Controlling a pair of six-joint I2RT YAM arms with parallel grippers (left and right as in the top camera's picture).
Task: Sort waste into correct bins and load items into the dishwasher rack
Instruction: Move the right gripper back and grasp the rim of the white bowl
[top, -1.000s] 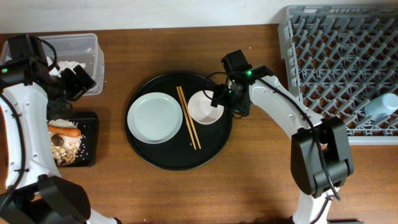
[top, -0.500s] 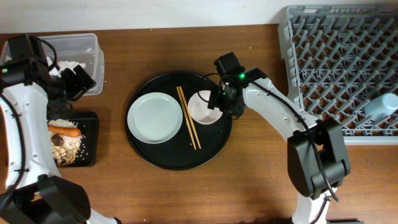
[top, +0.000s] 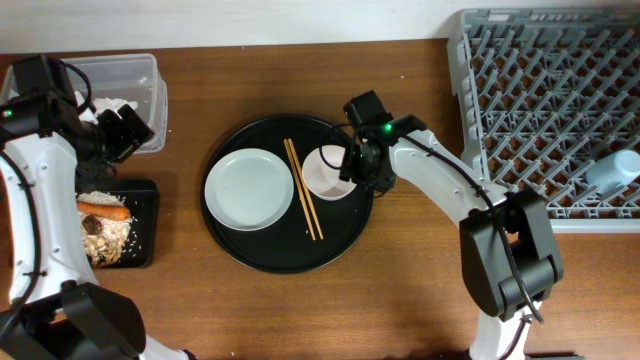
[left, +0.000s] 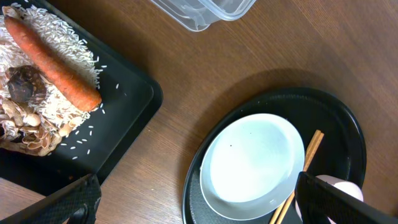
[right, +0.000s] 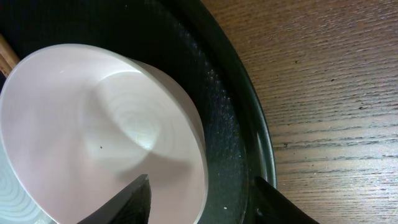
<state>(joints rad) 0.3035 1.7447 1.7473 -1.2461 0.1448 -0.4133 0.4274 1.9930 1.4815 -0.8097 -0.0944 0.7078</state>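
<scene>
Nearest on the desk (top: 400, 300) sits the round black tray (top: 250, 258). It bears the pale dish (top: 249, 189) on its left, the wooden chopsticks (top: 303, 203) lying side by side just right of the dish, and a small white bowl (top: 326, 172) at the right. The right hand (right: 202, 202) is at that bowl's right rim, its fingers apart and straddling the wall. One finger is inside the bowl and one outside over the tray, with a gap between the outer finger and the wall. To the left, the flat black tray (top: 147, 200) holds the carrot (top: 104, 211) lying on the rice scraps (top: 112, 236), with a dark lump (left: 20, 87) beside it. Farther back, the left hand (top: 125, 130) hangs with fingers spread wide and nothing between them, by the near right corner of the clear box (top: 150, 75), which holds white tissue (top: 110, 104). At the far right stands the grey rack (top: 520, 80), the light blue cup (top: 612, 172) lying at its right edge
</scene>
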